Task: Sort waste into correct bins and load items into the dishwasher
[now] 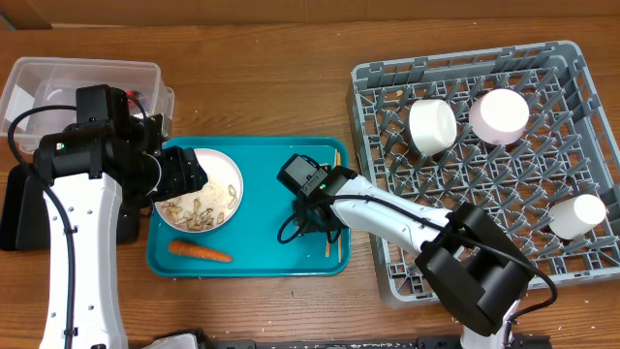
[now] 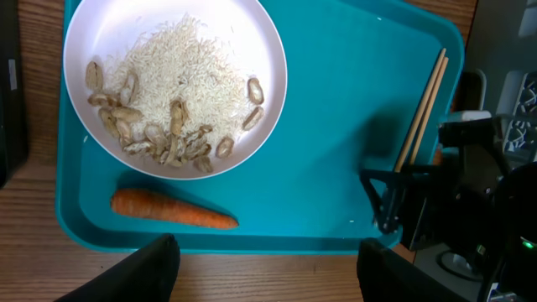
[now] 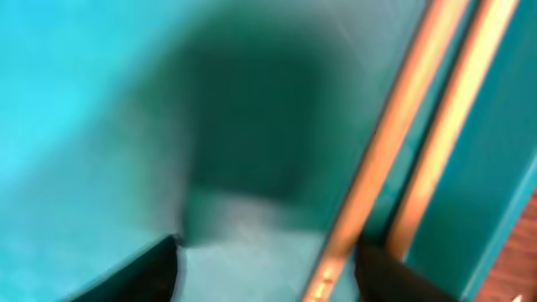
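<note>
A white plate [image 1: 221, 173] with beige food scraps [image 2: 168, 138] sits on the teal tray [image 1: 266, 242], and an orange carrot [image 1: 200, 252] lies in front of it. The wooden chopsticks [image 1: 335, 199] lie along the tray's right edge. My right gripper [image 3: 277, 277] is low on the tray and open. One chopstick [image 3: 382, 159] lies between its fingers, close to the right finger, and the other [image 3: 457, 117] lies just outside. My left gripper [image 2: 273, 277] hangs open and holds nothing, above the plate.
The grey dish rack [image 1: 361, 145] stands on the right and holds three white cups [image 1: 432, 125], [image 1: 500, 114], [image 1: 578, 215]. A clear tub [image 1: 58, 82] is at the back left. A black tray [image 1: 15, 208] lies at the left edge.
</note>
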Available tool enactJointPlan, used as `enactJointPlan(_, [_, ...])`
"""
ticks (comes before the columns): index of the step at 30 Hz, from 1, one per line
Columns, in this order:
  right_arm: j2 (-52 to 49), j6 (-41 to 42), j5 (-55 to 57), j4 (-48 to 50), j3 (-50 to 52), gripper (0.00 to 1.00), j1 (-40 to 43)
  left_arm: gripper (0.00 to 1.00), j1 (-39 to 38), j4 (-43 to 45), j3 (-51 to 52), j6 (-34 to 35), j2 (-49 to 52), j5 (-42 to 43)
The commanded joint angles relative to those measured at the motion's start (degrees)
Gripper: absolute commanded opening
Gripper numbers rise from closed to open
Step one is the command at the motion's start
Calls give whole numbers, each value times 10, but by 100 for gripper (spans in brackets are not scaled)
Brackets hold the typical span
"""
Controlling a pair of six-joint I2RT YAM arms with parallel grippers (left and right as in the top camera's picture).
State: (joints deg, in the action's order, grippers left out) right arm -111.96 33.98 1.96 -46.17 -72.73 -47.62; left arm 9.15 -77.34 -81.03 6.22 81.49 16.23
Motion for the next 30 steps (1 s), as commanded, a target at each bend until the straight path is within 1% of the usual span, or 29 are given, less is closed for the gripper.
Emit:
enactJointPlan(1, [-11,18,-3,0,5,47,-1,70,2,0,-4,2,-2,-2])
enactJointPlan(2, [-11,26,-3,-2,5,39,-1,70,2,0,-4,2,-2,-2])
enactJointPlan(4, [-11,44,-3,-7,5,28,-1,70,2,0,-4,2,-2,-2])
enactJointPlan(9, [-11,68,-6,-16,5,14,-1,70,2,0,-4,2,-2,-2])
enactJointPlan(15, [-11,68,-17,-24,5,10,0,70,2,-2,-4,2,-2,-2])
enactJointPlan(17, [-10,67,-21,-24,3,4,0,70,2,-2,-4,2,-2,-2])
enactJointPlan(20, [-2,60,-20,-33,-6,4,4,70,2,-3,-4,2,-2,-2])
enactJointPlan(25, [44,-1,-20,-82,-69,4,27,70,2,-2,-4,2,-2,-2])
enactJointPlan(28, [83,-58,-15,-137,-130,4,51,70,2,-2,-4,2,-2,-2])
enactJointPlan(30, [105,-79,8,-182,-168,4,71,70,2,-2,-4,2,-2,-2])
